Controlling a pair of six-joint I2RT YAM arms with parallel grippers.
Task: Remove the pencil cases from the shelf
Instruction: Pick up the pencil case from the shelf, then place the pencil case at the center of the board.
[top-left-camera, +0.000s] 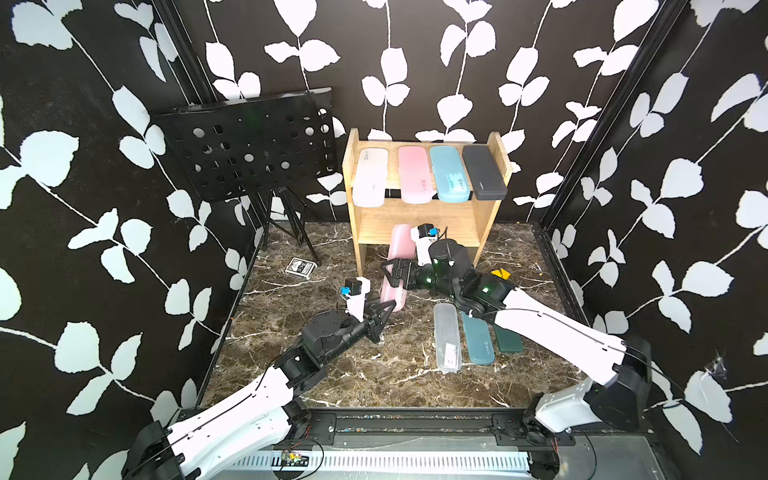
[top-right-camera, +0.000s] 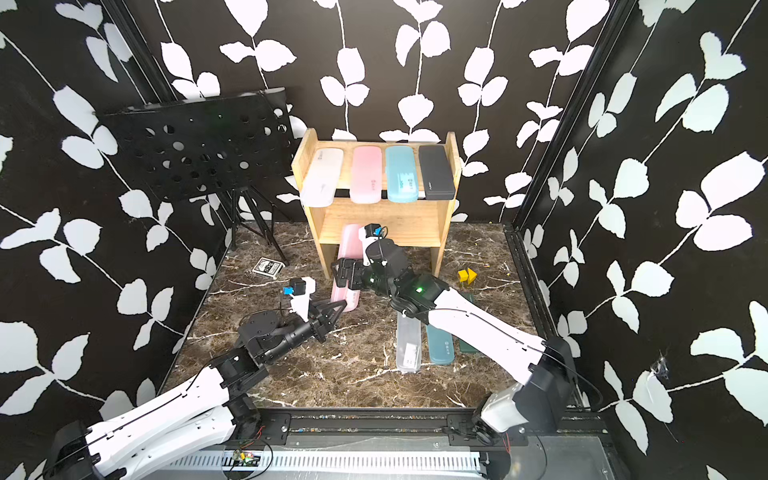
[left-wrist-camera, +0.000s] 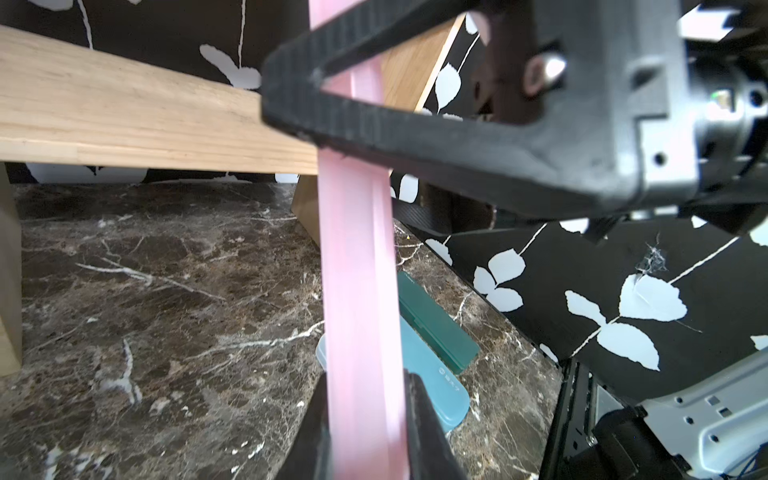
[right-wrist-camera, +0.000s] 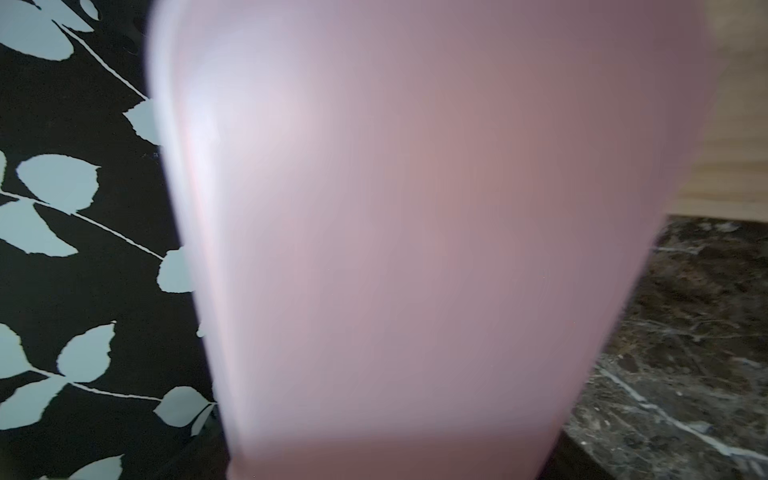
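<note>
Pink pencil case (top-left-camera: 401, 245): end clenched in left end effector (top-left-camera: 390, 309), right end effector (top-left-camera: 390, 274) not gripping yet, still closing; early release risks a drop onto the surface.

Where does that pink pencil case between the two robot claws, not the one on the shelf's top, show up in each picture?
In a top view: pink case, centre, in front of the shelf lower tier.
In a top view: same, just left of centre.
Left wrist: blurred strip mid-frame, crossing the shelf board.
Right wrist: fills most of the frame.
Shared landmark: the shelf, pale wood.
</note>
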